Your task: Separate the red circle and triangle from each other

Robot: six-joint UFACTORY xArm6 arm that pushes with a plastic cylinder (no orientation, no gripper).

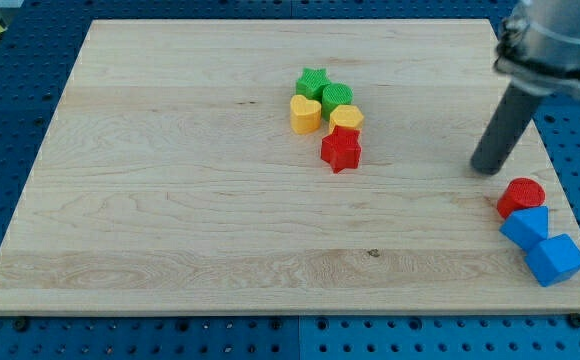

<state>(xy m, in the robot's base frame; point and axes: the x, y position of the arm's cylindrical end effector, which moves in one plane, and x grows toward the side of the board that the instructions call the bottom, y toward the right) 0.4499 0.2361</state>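
Observation:
The red circle (521,196) sits near the board's right edge, low in the view. Touching it just below is a blue block (525,227) with a slanted top that may be the triangle. Another blue block (555,259), a cube, lies at its lower right, at the board's corner. My tip (486,169) rests on the board just up and left of the red circle, a small gap apart from it.
A cluster sits near the board's (170,200) centre top: a green star (312,82), a green round block (337,98), a yellow heart (305,114), a yellow block (347,118) and a red star (341,150). The board's right edge is close to the red circle.

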